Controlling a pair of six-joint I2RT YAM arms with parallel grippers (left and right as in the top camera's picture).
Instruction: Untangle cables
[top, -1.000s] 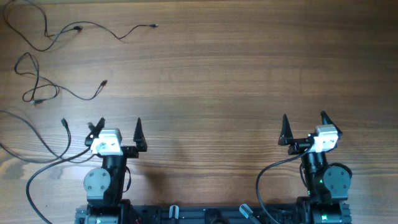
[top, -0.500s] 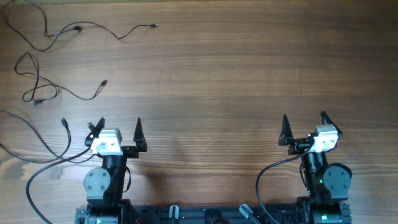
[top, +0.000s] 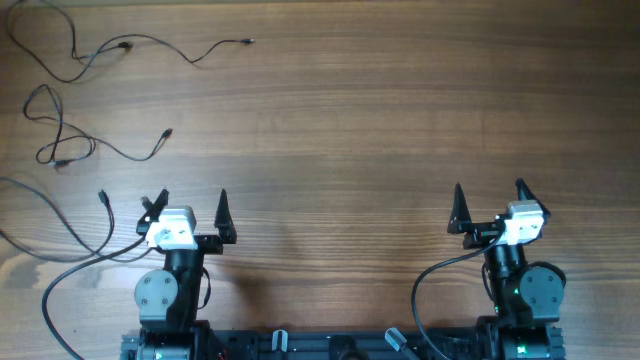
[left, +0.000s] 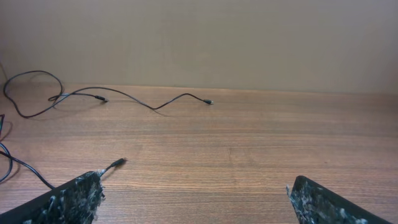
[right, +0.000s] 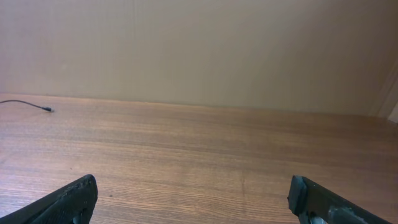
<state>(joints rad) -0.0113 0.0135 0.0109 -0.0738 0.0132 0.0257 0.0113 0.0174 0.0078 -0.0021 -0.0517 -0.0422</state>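
Observation:
Three thin black cables lie as separate loose strands at the table's far left. One (top: 246, 41) snakes along the back edge, and the left wrist view shows it as a wavy strand (left: 155, 108). A second cable (top: 166, 133) loops below it. The third cable's plug (top: 101, 196) lies just left of my left gripper (top: 191, 200), and its tip (left: 117, 163) shows beside the left finger. My left gripper (left: 196, 186) is open and empty. My right gripper (top: 489, 190) (right: 193, 186) is open too, far to the right, over bare wood. One cable tip (right: 48, 109) shows far off on its left.
Thicker black arm cables (top: 48, 290) curl at the near left beside the left arm's base, and another (top: 420, 290) beside the right arm's base. A plain wall stands behind the table's far edge (left: 249, 91).

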